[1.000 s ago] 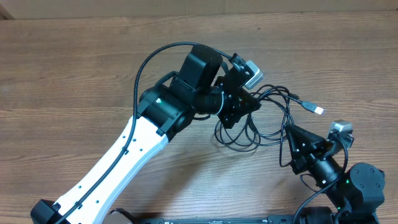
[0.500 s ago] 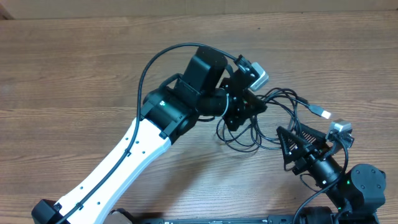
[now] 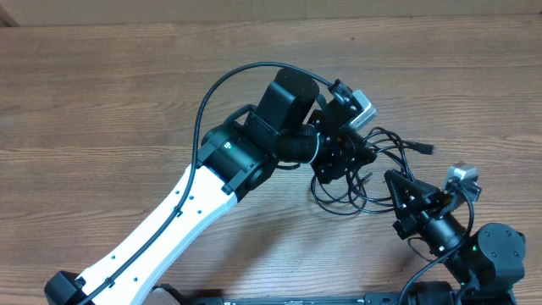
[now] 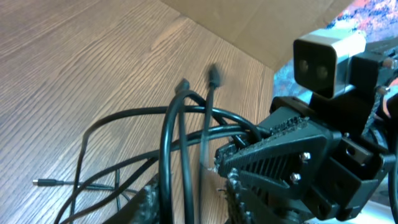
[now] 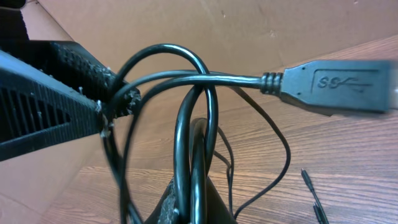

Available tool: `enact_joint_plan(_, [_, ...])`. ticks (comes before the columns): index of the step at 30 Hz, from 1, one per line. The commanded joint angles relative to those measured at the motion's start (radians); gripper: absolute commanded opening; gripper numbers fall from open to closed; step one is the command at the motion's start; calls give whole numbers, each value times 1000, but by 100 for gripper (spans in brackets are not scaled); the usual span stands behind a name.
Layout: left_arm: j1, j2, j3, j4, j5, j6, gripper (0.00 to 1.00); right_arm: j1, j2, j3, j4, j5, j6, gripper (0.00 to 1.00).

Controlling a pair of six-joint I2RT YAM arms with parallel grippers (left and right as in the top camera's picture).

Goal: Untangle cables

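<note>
the only marking to read is on a flat usb plug (image 5: 333,85) in the right wrist view: an embossed "ss" beside the usb trident.

the left arm (image 3: 195,212), white with black joints, reaches from the near left corner across the wooden table (image 3: 102,102) toward the right of centre, its wrist bent down over the tangle. the left gripper (image 3: 349,161) has its fingers (image 4: 148,200) spread apart, with two upright strands running between them. the right arm (image 3: 474,254) sits at the near right, angled up and leftward. the right gripper (image 3: 394,182) has its fingers pressed together, pinching the cables (image 4: 166,149) at the tip, where strands loop around the fuzzy pad (image 5: 121,99).

the cables are thin, glossy and black, crossing in several loose loops. the bundle is lifted between the two grippers, right of centre, and its lower loops sag toward the table. one plug sticks out to the right. a slim pin-like plug (image 4: 40,182) lies on the wood.
</note>
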State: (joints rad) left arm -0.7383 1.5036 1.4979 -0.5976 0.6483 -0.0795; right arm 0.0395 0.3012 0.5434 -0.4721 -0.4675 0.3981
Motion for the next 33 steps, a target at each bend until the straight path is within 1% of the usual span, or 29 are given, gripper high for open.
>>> enact_joint_plan(1, [-2, -19, 23, -19, -52, -3, 35, -2, -10, 12, 7, 3, -3, 3])
enact_joint_plan(5, [-2, -19, 23, -53, -99, -2, 37, -2, -10, 12, 7, 3, -3, 4])
enact_joint_plan(10, [-2, -19, 23, -114, -212, -3, 39, -2, -10, 12, 7, 6, -3, 4])
enact_joint_plan(15, [-2, -19, 23, -135, -222, -2, 41, -2, -10, 12, 7, 6, -3, 4])
enact_joint_plan(17, [-2, -19, 23, -136, -232, -2, 40, -2, -10, 12, 7, 6, -3, 4])
enact_joint_plan(18, [-2, -19, 23, -138, -242, -2, 37, -2, -10, 12, 7, 6, -3, 4])
enact_joint_plan(19, [-2, -19, 23, -140, -265, -3, 25, -2, -10, 12, 7, 6, -3, 4])
enact_joint_plan(21, [-2, -19, 23, -139, -271, -3, 16, -2, -10, 12, 7, 6, -3, 4])
enact_joint_plan(26, [-2, -19, 23, -139, -283, -3, 5, -2, -10, 12, 7, 6, -3, 4])
enact_joint_plan(27, [-2, -19, 23, -139, -283, -3, 5, -2, -10, 12, 7, 6, -3, 4])
enact_joint_plan(29, [-2, -19, 23, -140, -283, -3, 6, -2, -10, 12, 7, 6, -3, 4])
enact_joint_plan(33, [-2, -19, 23, -148, -281, -3, 18, -2, -10, 12, 7, 6, -3, 4])
